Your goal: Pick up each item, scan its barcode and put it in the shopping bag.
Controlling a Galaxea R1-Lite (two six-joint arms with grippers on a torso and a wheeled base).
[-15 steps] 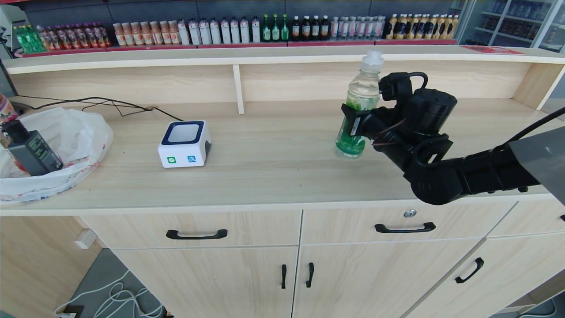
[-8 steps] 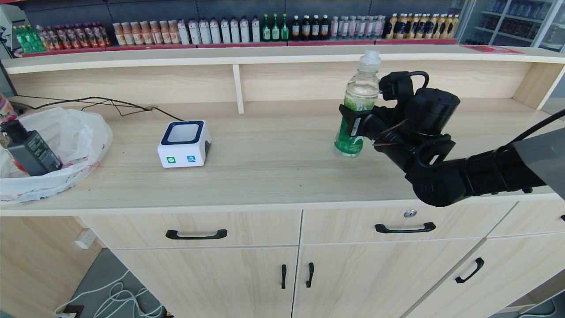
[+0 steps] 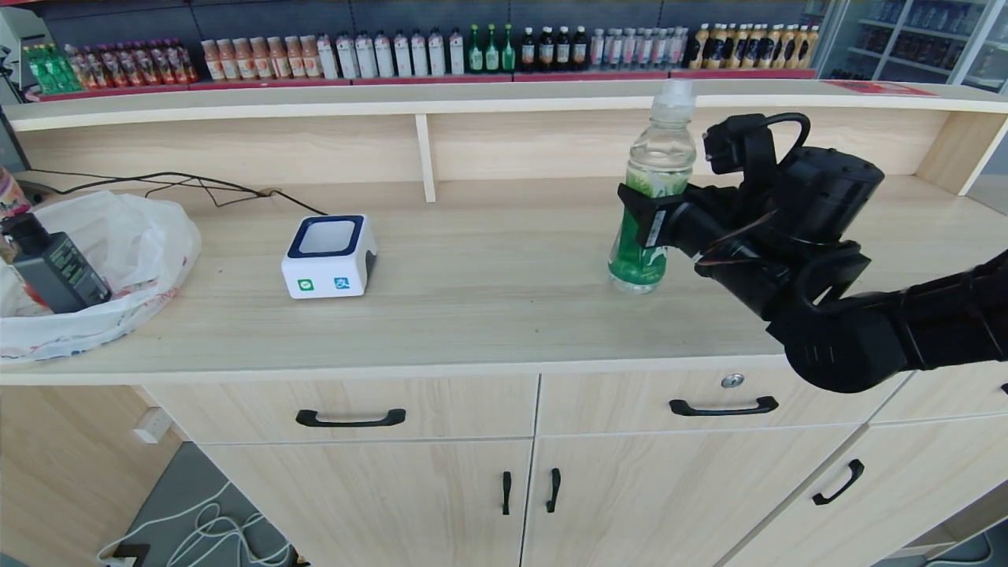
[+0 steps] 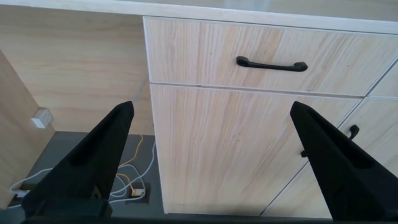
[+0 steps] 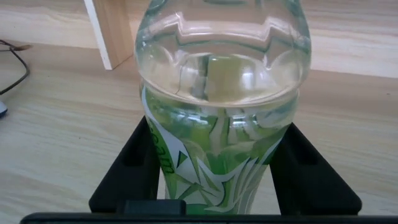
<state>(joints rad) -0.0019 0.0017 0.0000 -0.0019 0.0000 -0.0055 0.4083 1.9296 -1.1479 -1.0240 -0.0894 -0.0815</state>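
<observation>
Bottle (image 3: 652, 206), clear with a green label and a pale cap: upright at about 2 o'clock on the bench (image 3: 488, 307), base close to the wood, contact impossible to tell. Clamped at the label by the right tool (image 3: 650, 223), shut firmly onto the plastic, one dark finger (image 5: 134, 168) on either side.

At 9 o'clock from the bottle and well apart, a white scanner (image 3: 329, 256), blue-rimmed window facing up. Behind it, toward 11 o'clock, a thin black cable (image 3: 181, 185). Farther out at 9 o'clock, at the bench's end, the white shopping bag (image 3: 150, 236), mouth open, with a dark container (image 3: 55, 272) inside.

Left tool (image 4: 211, 168) low before the cabinet fronts, near a black drawer handle (image 4: 272, 64), fingers spread wide, nothing between them.
</observation>
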